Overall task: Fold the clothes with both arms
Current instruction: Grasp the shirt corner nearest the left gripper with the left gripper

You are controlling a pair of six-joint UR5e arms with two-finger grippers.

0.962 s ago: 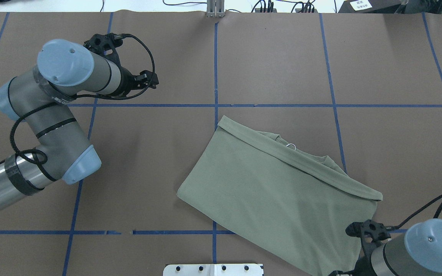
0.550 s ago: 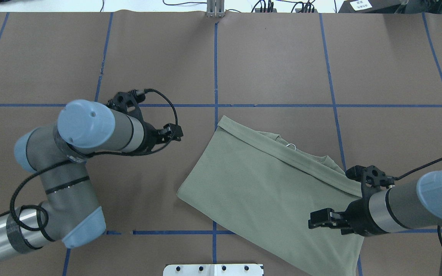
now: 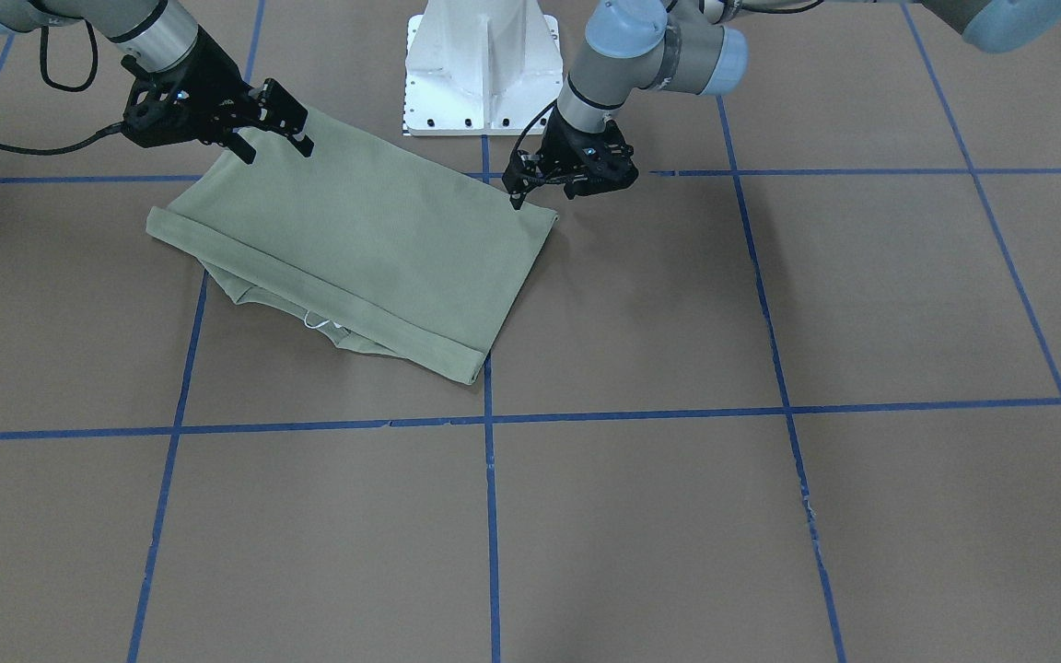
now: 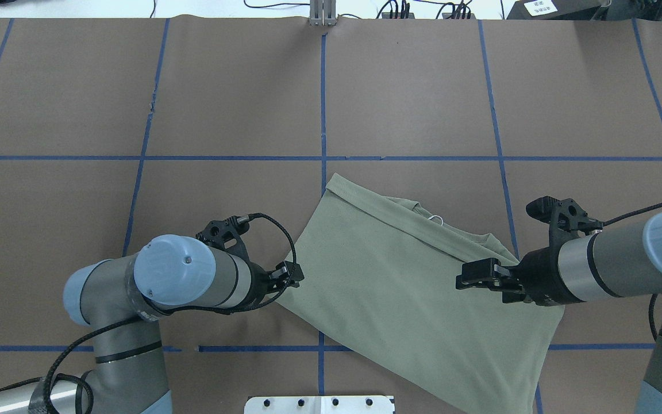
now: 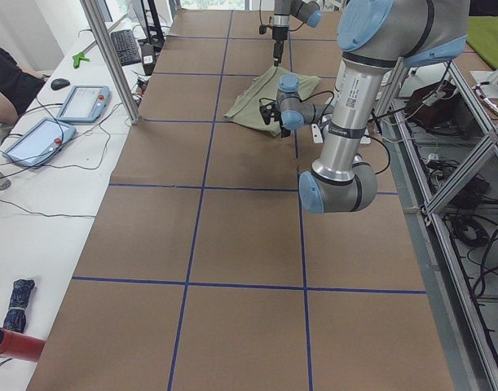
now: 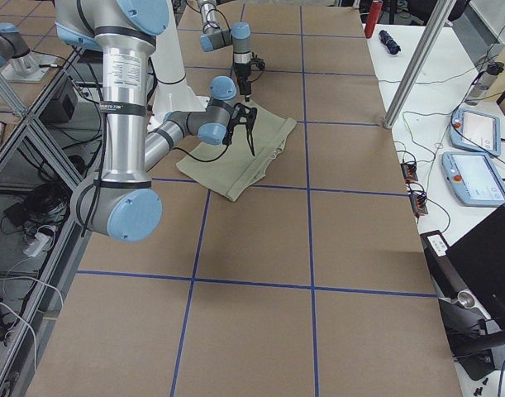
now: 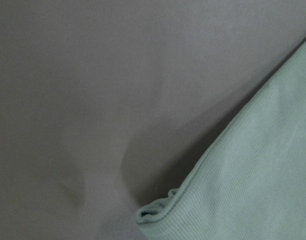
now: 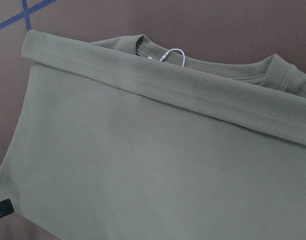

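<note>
The sage-green shirt (image 4: 400, 299) lies folded flat on the brown table, its collar and white hang tag (image 4: 435, 218) peeking out at the far edge. It also shows in the front view (image 3: 374, 239) and the right wrist view (image 8: 142, 165). My left gripper (image 4: 292, 277) is low at the shirt's near-left corner (image 7: 158, 212), seemingly open and empty; it also shows in the front view (image 3: 530, 189). My right gripper (image 4: 469, 279) hovers open over the shirt's right part, also seen in the front view (image 3: 274, 143), holding nothing.
The white pedestal base (image 3: 480, 64) stands at the table's near edge in front of the shirt. Blue tape lines (image 4: 323, 92) divide the brown table. A side bench with tablets (image 5: 81, 102) and cables runs along the far edge.
My left gripper has swung from the far left to the shirt's near-left corner. My right gripper has come from the near edge to over the shirt's right part. The shirt has not moved.
</note>
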